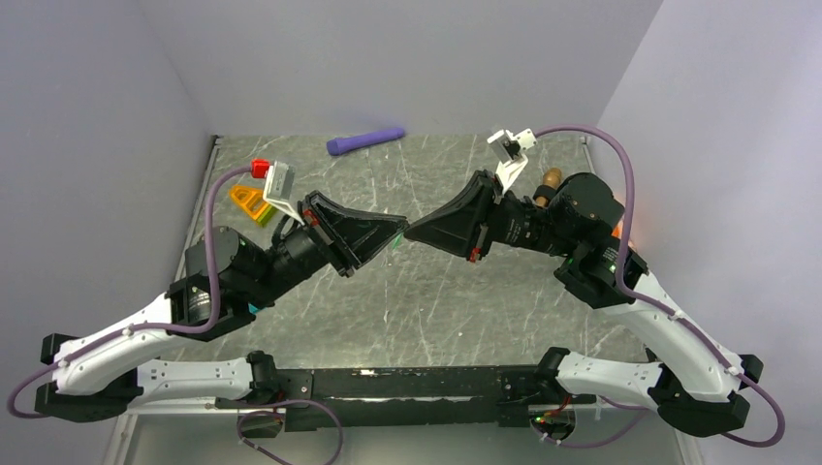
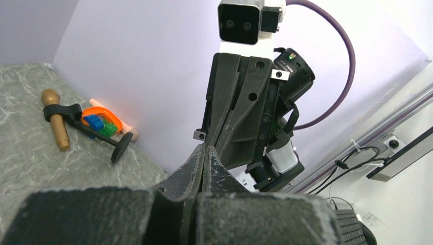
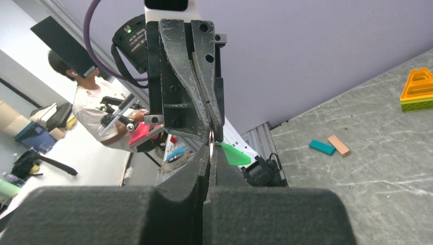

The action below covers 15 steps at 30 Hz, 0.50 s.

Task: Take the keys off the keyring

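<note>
left gripper point(image 1: 397, 231) and right gripper point(image 1: 413, 232) meet tip to tip in the air above the tabletop point(image 1: 426, 310); both sets of fingers are clenched, each apparently pinching the thin keyring point(image 3: 210, 139) from opposite sides, so that one arm can brace it while the other works; the keys point(image 3: 233, 154), a small green piece, jut out just beside the tips, not yet freed

Text and labels: none can be read in any view.
Brands and numbers: none can be made out.
Wrist camera point(image 2: 240, 23): no lettering can be read on its housing.
</note>
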### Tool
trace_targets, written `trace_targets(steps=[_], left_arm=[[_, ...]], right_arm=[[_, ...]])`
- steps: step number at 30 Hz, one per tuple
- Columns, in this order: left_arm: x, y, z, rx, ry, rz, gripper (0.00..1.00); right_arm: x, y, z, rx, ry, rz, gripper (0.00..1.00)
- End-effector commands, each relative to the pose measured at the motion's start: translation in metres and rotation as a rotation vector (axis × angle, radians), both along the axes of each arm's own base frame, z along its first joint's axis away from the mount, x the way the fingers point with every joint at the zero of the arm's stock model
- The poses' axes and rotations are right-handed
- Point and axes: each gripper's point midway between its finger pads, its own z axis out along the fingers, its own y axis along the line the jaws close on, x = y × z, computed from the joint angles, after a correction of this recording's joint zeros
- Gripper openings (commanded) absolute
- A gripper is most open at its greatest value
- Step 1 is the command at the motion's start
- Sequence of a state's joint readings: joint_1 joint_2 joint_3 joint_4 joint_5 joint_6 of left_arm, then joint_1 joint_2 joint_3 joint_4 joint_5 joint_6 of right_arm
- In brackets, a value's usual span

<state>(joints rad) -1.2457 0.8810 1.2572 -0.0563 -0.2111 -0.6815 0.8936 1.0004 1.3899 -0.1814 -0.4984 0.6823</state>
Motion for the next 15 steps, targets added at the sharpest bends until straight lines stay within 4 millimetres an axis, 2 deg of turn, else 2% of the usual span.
trace_targets(steps=[1,6,13,15], left_arm=[[-0.002,0.001,0.010,-0.037,0.007,0.028,0.00],[0.000,0.007,0.004,-0.036,0.039,0.093,0.00],[-0.003,0.001,-0.005,-0.019,0.069,0.141,0.00],[-0.002,0.001,0.003,-0.036,0.062,0.159,0.00]], right_arm=[[0.009,-0.011,0.046,0.149,-0.078,-0.085,0.00],[0.013,-0.015,0.048,0.160,-0.080,-0.118,0.00],[0.013,-0.015,0.046,0.160,-0.073,-0.119,0.00],[0.013,-0.016,0.046,0.162,-0.071,-0.122,0.00]])
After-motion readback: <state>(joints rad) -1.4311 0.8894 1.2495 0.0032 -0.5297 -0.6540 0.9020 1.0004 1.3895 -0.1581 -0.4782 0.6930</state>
